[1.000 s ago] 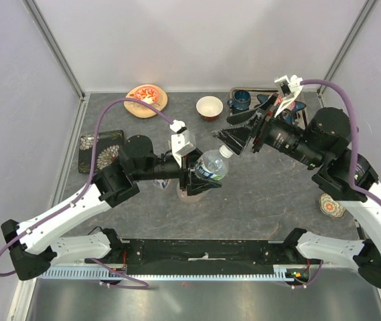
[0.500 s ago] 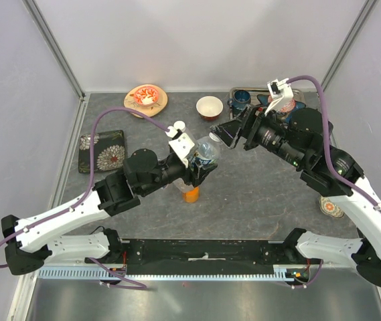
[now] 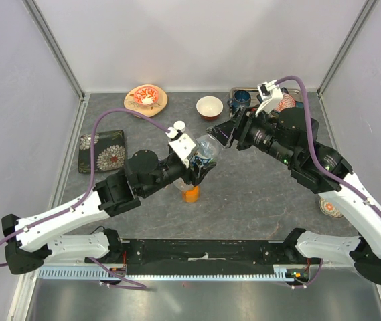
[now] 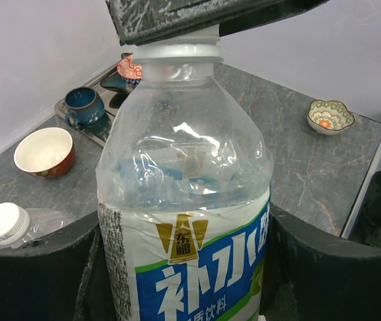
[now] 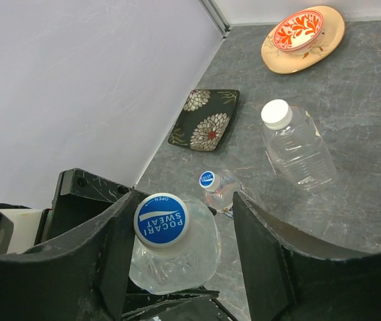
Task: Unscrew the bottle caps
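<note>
My left gripper [image 3: 200,167] is shut on a short clear bottle [image 3: 207,148] with a blue label and holds it tilted above the table. The bottle fills the left wrist view [image 4: 183,200]. My right gripper [image 3: 222,134] is open with its fingers either side of the bottle's blue cap [image 5: 161,219]. The left finger [image 5: 106,247] is next to the cap and the right finger [image 5: 264,261] is apart from it. The orange bottle [image 3: 190,194] stands under the left gripper. A second blue-capped bottle [image 5: 210,184] and the taller clear bottle [image 5: 297,150], lying down with a white cap, are on the table.
An orange plate [image 3: 136,107] with a red-and-white bowl stands at the back left. A white-and-red bowl [image 3: 209,107] and a blue cup [image 3: 239,100] are at the back. A dark floral plate [image 3: 103,148] is at the left and a small floral dish [image 3: 331,206] at the right.
My left gripper has raised the bottle and tilted it toward the back, uncovering the orange bottle. My right gripper has moved left and back and now stands around the cap.
</note>
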